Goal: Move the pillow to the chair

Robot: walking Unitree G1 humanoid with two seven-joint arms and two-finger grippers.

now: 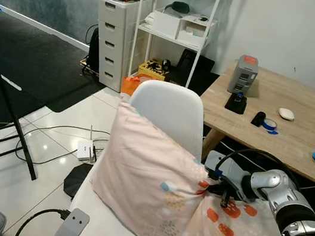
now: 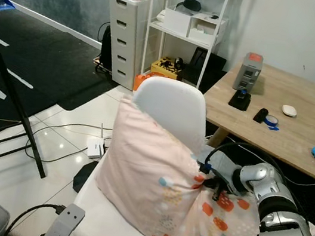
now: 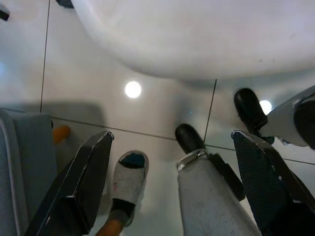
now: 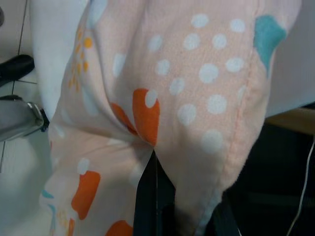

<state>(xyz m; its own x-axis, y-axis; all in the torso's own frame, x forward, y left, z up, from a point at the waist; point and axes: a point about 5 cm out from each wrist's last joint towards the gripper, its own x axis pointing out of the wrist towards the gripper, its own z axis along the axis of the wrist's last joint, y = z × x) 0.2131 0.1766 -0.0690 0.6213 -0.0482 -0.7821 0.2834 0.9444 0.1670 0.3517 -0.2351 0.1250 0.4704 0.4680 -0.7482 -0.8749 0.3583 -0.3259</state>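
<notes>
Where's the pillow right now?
The pillow lies on the white chair, leaning against its backrest in the middle of the head view, just left of the wooden table. The right gripper is shut on its right side.

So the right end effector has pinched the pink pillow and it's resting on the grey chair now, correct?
Not quite: the chair is white, not grey, as the left eye view shows. The rest holds: the right end effector is shut on the pink pillow, which lies on the seat, leaning against the backrest.
</notes>
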